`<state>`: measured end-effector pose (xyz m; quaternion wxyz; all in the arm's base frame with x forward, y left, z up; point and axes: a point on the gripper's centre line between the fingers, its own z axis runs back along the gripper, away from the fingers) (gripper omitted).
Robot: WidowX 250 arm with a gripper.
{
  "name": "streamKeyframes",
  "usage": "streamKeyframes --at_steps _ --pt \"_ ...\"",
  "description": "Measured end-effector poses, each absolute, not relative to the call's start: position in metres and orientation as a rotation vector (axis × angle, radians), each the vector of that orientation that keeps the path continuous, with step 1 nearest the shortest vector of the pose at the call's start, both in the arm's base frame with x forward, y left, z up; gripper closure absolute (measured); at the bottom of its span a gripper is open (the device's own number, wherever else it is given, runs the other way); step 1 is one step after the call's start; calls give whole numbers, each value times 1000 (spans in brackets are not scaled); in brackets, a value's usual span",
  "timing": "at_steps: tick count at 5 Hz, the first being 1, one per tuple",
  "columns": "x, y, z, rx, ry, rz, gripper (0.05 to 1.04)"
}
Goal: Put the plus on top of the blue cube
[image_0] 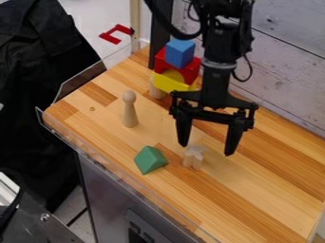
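Apparently pre-grasp, the open end effector [206, 149] is hovering by the plus [194, 157], toward the desk's near edge [129, 178], likely needing lowering.

Camera view, one item. Station: above the bench [273, 192], off its front side. Aim: steeply down at a slant, across the bench top towards the pale plank wall [289, 52] behind. Range: middling, near enough for the bench top to take up much of the frame, with a strip of floor [77, 12] at upper left. Orientation: bench front edge set diagonally, from left side to bottom.
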<state>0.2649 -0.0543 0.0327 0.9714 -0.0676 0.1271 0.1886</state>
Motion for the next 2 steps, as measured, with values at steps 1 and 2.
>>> streamKeyframes --at_steps 1,2 --pt "259 -44 19 -143 371 451 84" --pt "254 -35 18 -109 402 469 84"
